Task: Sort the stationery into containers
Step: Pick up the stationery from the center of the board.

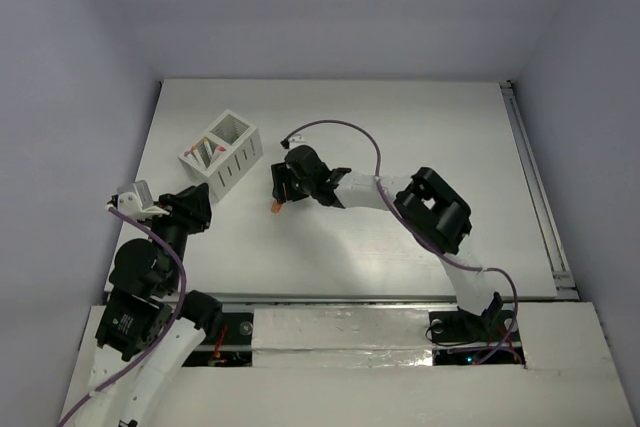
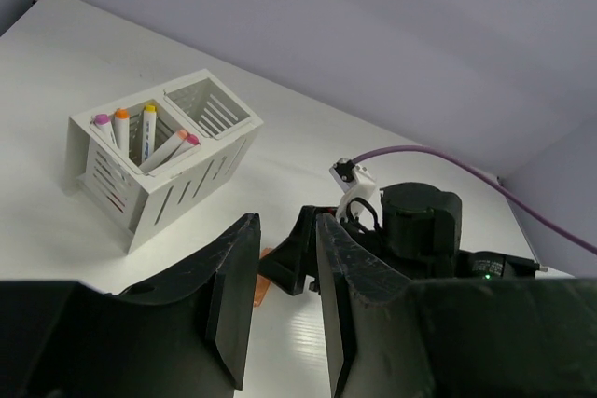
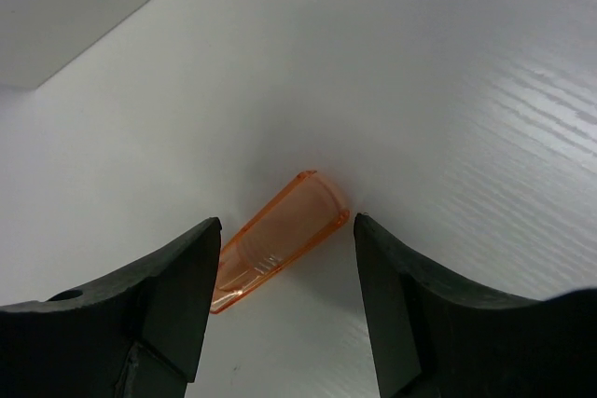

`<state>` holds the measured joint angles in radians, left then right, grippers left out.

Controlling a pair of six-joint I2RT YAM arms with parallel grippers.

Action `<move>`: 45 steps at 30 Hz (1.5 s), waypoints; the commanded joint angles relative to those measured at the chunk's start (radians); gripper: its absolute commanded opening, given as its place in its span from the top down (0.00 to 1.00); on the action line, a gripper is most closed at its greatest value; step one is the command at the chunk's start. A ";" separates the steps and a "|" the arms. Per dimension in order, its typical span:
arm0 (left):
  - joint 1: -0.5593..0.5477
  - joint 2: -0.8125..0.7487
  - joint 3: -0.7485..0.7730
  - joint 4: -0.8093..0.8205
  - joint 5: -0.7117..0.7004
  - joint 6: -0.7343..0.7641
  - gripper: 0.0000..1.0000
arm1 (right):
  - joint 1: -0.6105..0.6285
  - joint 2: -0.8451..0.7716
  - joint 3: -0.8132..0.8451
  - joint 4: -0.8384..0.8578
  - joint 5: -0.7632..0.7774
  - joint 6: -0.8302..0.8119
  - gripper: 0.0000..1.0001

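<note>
A short translucent orange piece (image 3: 280, 240) lies flat on the white table, slanted between the fingers of my right gripper (image 3: 284, 223). That gripper is open and straddles the piece without clamping it. From above, the right gripper (image 1: 280, 195) points down over the orange piece (image 1: 275, 208) near the table's middle. The white two-compartment containers (image 1: 238, 162) stand at the back left. Several white pens (image 2: 140, 137) with magenta, orange and yellow caps lean in the left compartment; the right compartment (image 2: 210, 109) looks empty. My left gripper (image 2: 285, 221) hovers open and empty, in front of the containers (image 2: 140, 207).
A purple cable (image 1: 345, 127) loops from the right wrist over the table. A metal rail (image 1: 535, 197) runs along the table's right edge. Grey walls close in the back and sides. The left arm (image 1: 150, 267) sits at the near left corner.
</note>
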<state>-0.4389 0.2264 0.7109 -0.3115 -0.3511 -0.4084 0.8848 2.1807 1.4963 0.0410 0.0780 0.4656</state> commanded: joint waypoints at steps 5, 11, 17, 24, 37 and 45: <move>-0.006 0.005 0.001 0.035 0.000 0.005 0.73 | 0.031 0.059 0.134 -0.219 0.036 -0.113 0.35; -0.006 -0.002 0.001 0.035 0.000 0.006 0.72 | 0.078 0.119 0.237 -0.311 0.048 -0.130 0.35; -0.015 -0.009 0.001 0.032 0.000 0.005 0.72 | 0.097 0.169 0.300 -0.360 0.078 -0.125 0.34; -0.015 -0.018 0.001 0.031 -0.005 0.003 0.72 | 0.115 0.234 0.378 -0.385 0.137 -0.148 0.39; -0.015 -0.009 0.001 0.031 -0.006 0.003 0.72 | 0.115 0.203 0.328 -0.283 0.174 -0.143 0.72; -0.024 -0.013 0.004 0.028 -0.009 0.003 0.72 | 0.115 0.042 0.214 -0.118 0.197 -0.148 0.83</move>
<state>-0.4583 0.2161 0.7109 -0.3115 -0.3527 -0.4084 0.9833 2.3154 1.7496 -0.1413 0.2779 0.3168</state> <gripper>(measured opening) 0.277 0.354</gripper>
